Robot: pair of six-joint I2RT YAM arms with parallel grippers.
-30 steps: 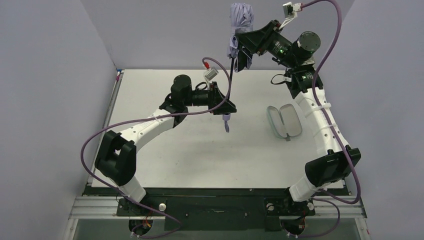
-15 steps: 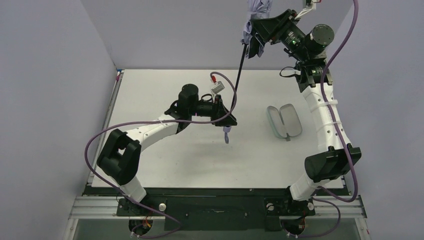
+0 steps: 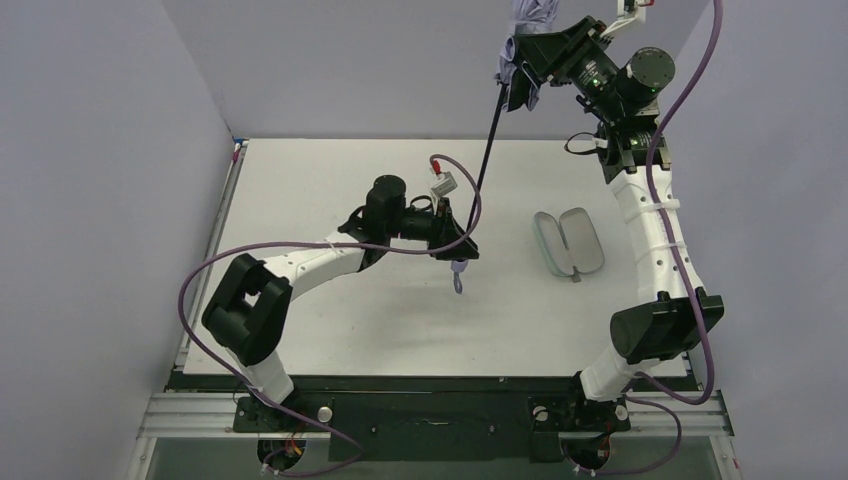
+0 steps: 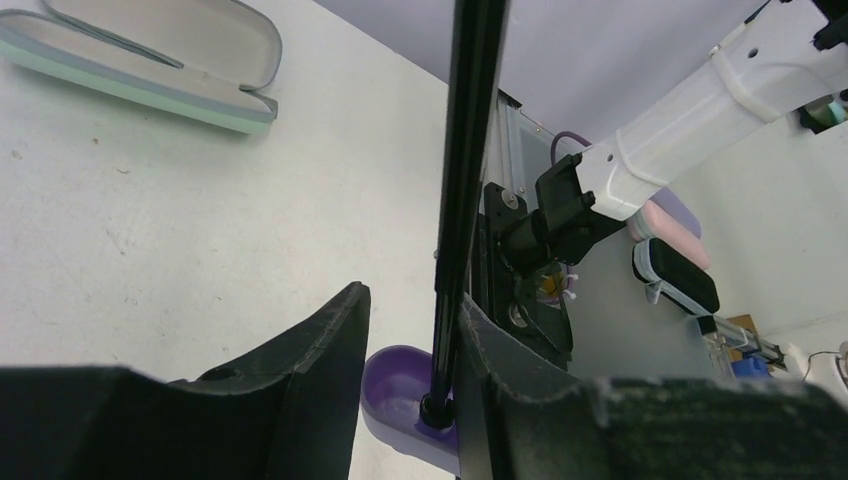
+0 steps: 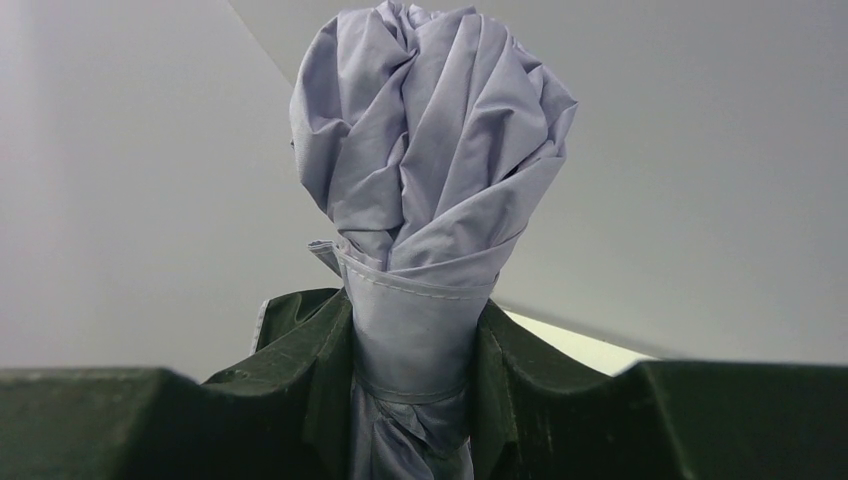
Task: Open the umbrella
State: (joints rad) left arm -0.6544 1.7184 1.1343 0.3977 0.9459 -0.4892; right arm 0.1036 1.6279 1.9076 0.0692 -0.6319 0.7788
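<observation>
**Table** (image 3: 300, 200): white work surface, walled on the left, far and right sides.

**Umbrella** (image 3: 488, 140): held off the table and strung between the two arms, running from high at the far right down to mid-table.
- Canopy (image 5: 430, 150): pale lavender fabric, furled in a tight twisted bundle. No ribs are spread.
- Shaft (image 4: 470, 150): thin, black and drawn out long.

**Right gripper** (image 5: 410, 385): raised high at the far right, jaws closed snugly on the neck of the canopy bundle.

**Left gripper** (image 4: 415, 340): at mid-table. Its jaws are narrowly parted around the shaft just above the handle. The shaft lies against one finger, and a firm pinch cannot be confirmed.

**Glasses case** (image 3: 570, 242): lies open on the table, right of centre.

**Handle** (image 4: 400, 405): small and lavender, sitting just beyond the left fingers. The wrist loop (image 3: 457, 287) dangles from it.

**Status:** the shaft appears extended, so the task is judged partly done. The canopy is not yet opened, and spreading it remains.
</observation>
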